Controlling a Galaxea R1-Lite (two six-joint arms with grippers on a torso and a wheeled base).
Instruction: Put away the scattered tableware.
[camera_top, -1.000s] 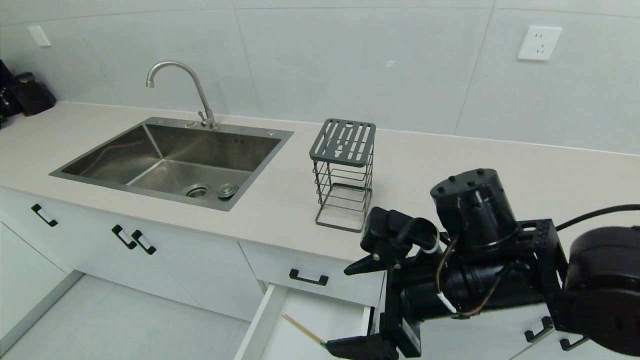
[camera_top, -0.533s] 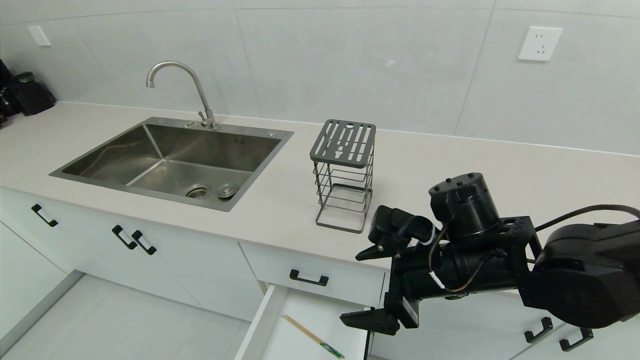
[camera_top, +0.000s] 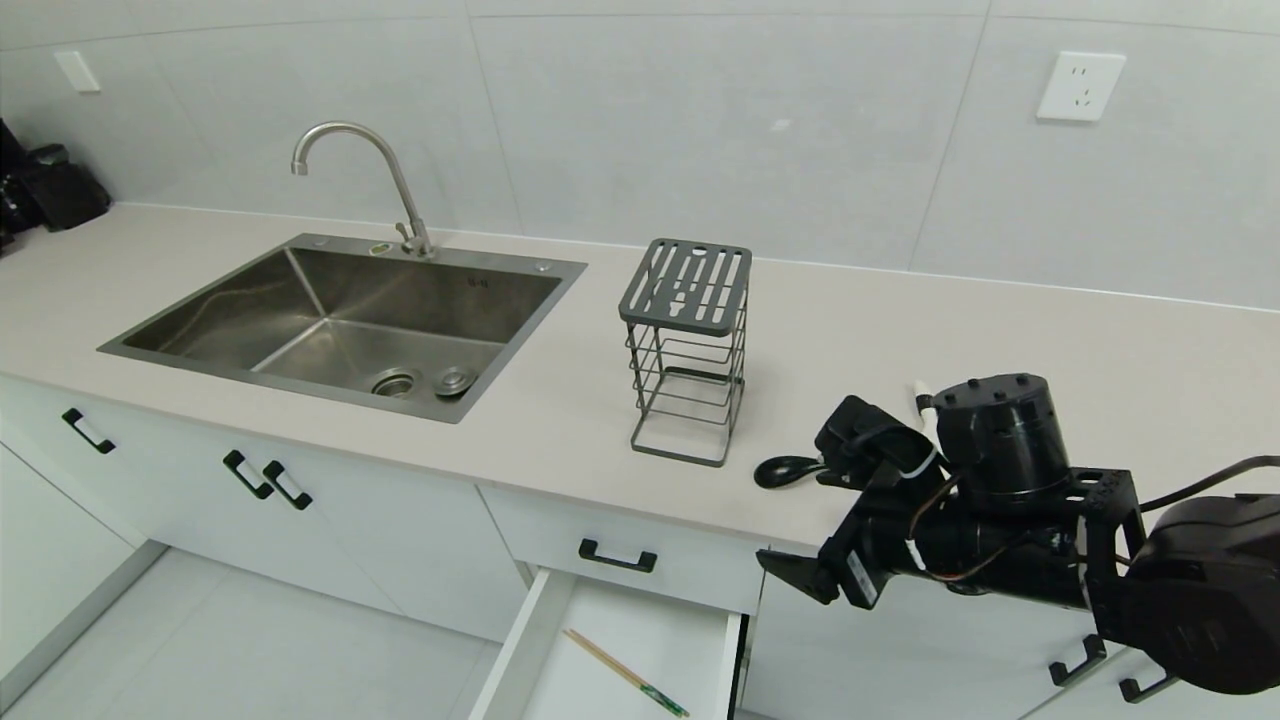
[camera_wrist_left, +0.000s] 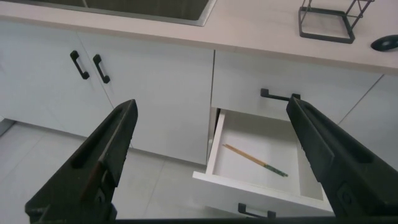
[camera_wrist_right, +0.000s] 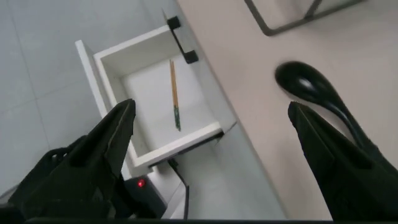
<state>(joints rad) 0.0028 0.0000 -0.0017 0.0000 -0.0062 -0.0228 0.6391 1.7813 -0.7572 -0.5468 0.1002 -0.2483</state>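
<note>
The right gripper hangs with its jaws spread wide and empty. The glossy black spoon lies flat on the pale countertop just ahead of it, its handle running under one finger. A good grasp likely means centring that thin handle between the fingers, lowering until the tips almost touch the counter, then closing, before carrying it to the open white drawer below.

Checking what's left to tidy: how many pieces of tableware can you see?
2. A black spoon lies on the counter beside the wire rack; a pair of chopsticks, counted as one, lies in the open drawer. Others may be hidden from view.
</note>
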